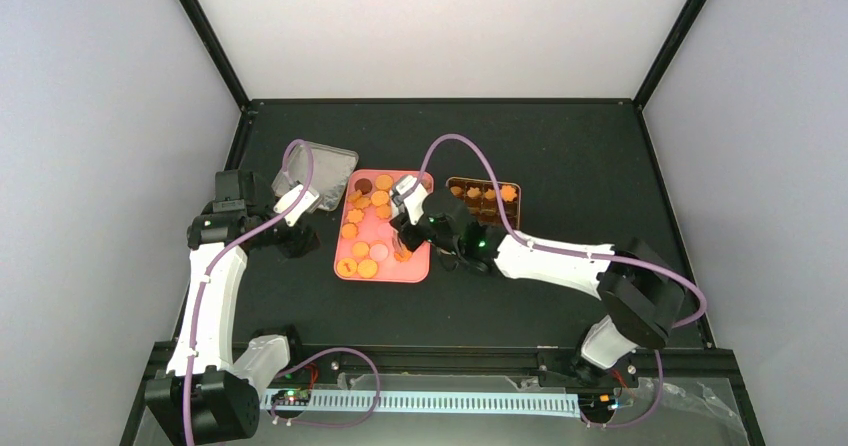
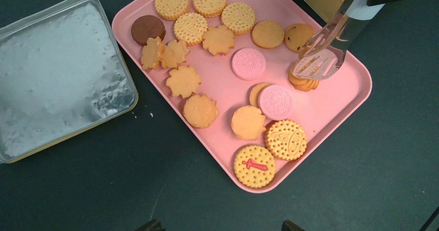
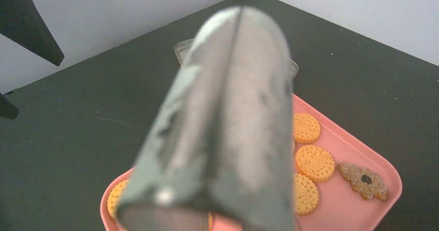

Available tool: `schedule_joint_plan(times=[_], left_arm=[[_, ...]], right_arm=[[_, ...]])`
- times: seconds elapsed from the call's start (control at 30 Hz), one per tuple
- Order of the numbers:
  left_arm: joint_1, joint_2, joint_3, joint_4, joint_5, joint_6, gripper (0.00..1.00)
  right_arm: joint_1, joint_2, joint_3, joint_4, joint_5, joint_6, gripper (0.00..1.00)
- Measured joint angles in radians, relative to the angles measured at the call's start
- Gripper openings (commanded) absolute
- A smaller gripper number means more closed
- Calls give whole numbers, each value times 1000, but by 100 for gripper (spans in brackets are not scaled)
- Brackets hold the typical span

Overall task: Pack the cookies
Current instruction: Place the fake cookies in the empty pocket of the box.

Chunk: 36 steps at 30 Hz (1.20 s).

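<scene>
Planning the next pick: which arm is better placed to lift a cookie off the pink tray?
Right. It holds the tongs, tips over a cookie on the tray; the left tool is open and empty, beside the tray.

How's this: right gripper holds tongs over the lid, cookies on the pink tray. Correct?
One slip: the tongs hang over the tray, not the lid, which lies left of it; the left wrist view shows this. The right gripper does hold them, and the cookies are on the pink tray.
</scene>
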Motion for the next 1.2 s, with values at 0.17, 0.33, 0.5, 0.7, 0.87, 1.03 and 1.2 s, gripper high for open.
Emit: schedule_joint_plan(times=[0.17,0.33,0.5,0.7,0.87,1.03,1.2], left_arm=[[0,0,0,0,0,0,61],[0,0,0,0,0,2,61],[0,0,0,0,0,3,61],[0,0,0,0,0,5,61],[0,0,0,0,0,7,61],[0,0,0,-1,0,7,61],[0,0,0,-5,0,7,61]], right_arm=[[0,26,23,11,-2,-2,29],[0,46,26,22,-3,-2,32],[0,52,26,29,-3,-2,33],[0,50,2,64,-5,1,33],[8,18,-43,90,-7,6,32],[29,-16,-77,85,2,5,33],[50,-50,-109,77,1,8,36]])
